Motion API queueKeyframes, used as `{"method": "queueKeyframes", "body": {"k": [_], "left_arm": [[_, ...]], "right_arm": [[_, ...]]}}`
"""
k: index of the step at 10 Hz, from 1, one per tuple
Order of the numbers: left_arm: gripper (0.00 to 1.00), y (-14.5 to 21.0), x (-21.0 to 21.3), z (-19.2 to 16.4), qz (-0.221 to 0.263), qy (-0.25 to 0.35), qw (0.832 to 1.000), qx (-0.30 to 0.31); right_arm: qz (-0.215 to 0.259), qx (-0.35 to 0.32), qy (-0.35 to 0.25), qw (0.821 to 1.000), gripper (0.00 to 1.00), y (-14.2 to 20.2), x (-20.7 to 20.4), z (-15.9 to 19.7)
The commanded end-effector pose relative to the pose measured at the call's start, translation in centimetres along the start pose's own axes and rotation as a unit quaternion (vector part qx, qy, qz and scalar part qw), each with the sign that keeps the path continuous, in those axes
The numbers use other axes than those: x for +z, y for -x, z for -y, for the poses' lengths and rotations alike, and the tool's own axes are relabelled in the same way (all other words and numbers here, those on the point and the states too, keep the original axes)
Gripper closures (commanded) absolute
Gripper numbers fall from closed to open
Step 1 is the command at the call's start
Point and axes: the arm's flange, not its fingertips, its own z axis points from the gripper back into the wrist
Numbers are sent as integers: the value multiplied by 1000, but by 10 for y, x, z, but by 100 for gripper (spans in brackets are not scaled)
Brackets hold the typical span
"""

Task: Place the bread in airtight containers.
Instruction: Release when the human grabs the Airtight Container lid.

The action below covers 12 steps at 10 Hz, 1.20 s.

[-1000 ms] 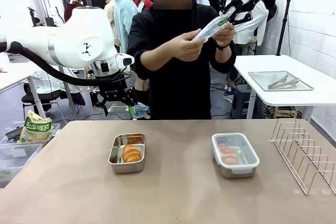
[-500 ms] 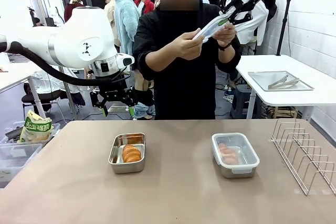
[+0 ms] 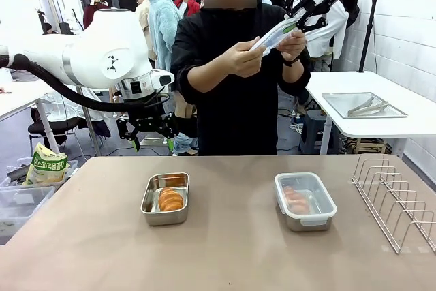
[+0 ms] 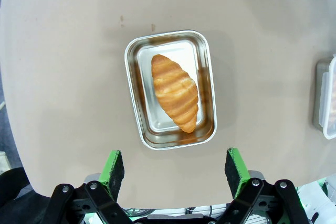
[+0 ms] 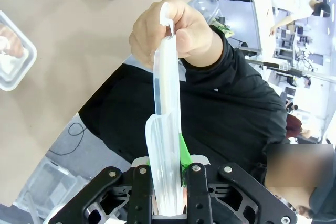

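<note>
The clear plastic lid (image 3: 276, 34) is held high above the far edge of the tan worktop (image 3: 225, 250), pinched on edge between the pressed-together fingers of the right hand (image 3: 294, 25); the person's hand (image 5: 170, 32) grips its other end, and in the front view a second hand steadies it. In the right wrist view its long axis runs straight out from the fingers toward the person.

The open shallow rectangular stainless-steel container (image 3: 165, 198) it likely belongs to sits well below, toward the robot's left, with a golden-brown ridged croissant roll (image 4: 175, 92) lying lengthwise and slightly aslant inside. The left hand (image 4: 175, 167), its green-padded fingers spread wide and holding nothing, hovers directly above that container and is much the nearer.

The second steel container (image 3: 304, 200) stands on the right half of the worktop, already lidded, bread showing through. A wire rack (image 3: 397, 199) stands farther right, well apart. Nothing lies between the two containers.
</note>
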Motion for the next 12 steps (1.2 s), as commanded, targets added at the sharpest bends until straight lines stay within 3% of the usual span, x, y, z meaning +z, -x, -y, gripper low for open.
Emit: {"method": "queueKeyframes", "body": {"k": [1,2,3,7,8,12], "left_arm": [[0,0,2,-1,3,-6,1000,1],[0,0,2,-1,3,-6,1000,1],[0,0,2,-1,3,-6,1000,1],[0,0,2,-1,3,-6,1000,1],[0,0,2,-1,3,-6,1000,1],[0,0,2,-1,3,-6,1000,1]], "right_arm": [[0,0,0,1000,100,0,0,0],[5,6,-1,1000,100,-1,0,2],[13,7,-3,1000,90,-2,0,2],[13,10,-9,1000,14,-5,0,2],[12,9,-12,1000,0,-5,0,2],[14,8,-22,1000,0,-4,-2,3]]}}
